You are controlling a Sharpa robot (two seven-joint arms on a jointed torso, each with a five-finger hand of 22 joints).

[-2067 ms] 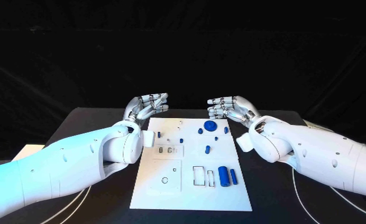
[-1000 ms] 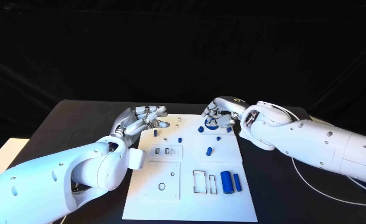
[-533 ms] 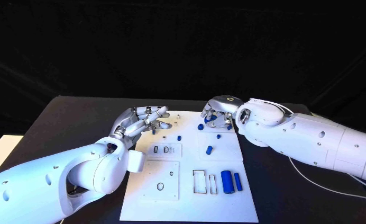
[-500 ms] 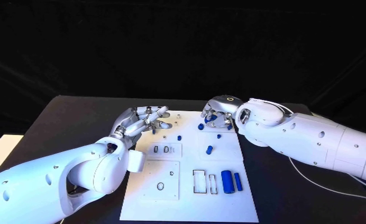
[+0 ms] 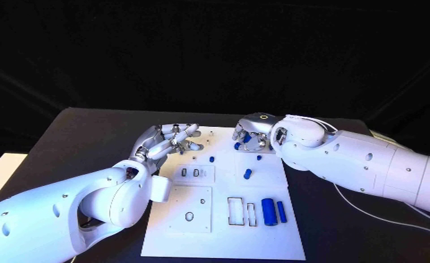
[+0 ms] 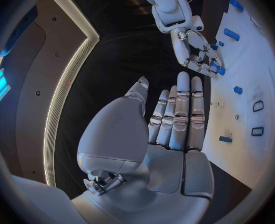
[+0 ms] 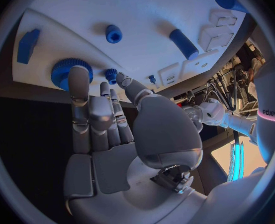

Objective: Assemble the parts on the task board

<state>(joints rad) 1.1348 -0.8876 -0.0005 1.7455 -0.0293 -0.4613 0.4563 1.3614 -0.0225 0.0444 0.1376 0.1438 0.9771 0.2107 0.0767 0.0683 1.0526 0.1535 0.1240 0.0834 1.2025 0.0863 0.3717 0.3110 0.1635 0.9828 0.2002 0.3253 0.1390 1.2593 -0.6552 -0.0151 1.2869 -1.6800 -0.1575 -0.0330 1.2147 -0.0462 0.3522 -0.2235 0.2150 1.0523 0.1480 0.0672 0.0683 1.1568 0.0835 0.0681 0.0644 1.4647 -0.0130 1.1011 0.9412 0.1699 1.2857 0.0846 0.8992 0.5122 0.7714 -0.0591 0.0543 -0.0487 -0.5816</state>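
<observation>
Gear position: blue toothed gear (image 7: pixel 71 70) lies flat at the far end of the task board (image 5: pixel 224 238), roughly 12 o'clock from the board's middle
Nearer hand: right hand (image 5: pixel 250 133) hovers over that far end, clearly the nearer one; left hand (image 5: pixel 168 142) sits over the board's far-left edge, about 10 o'clock from the middle
Key relation: in the right wrist view one fingertip of the right hand overlaps the gear's rim, the gear lying just beyond the fingers along their reach; whether it touches cannot be told
Gear axis: round disc, no long axis across the board; its axis stands upright off the plate
Right hand state: fingers curled and close together, nothing held
Left hand state: fingers straight and slightly apart, palm empty
Neighbours: small gear (image 7: pixel 111 75) just beside the big one, knurled cap (image 7: pixel 114 33) and blue cylinder (image 7: pixel 184 44) lying further down the board
Large cylinder: (image 5: pixel 269 211) lies near the board's near-right end, around 5 o'clock, long axis running near to far
Likely step: judging by the hover, the right hand is set to take the toothed gear
</observation>
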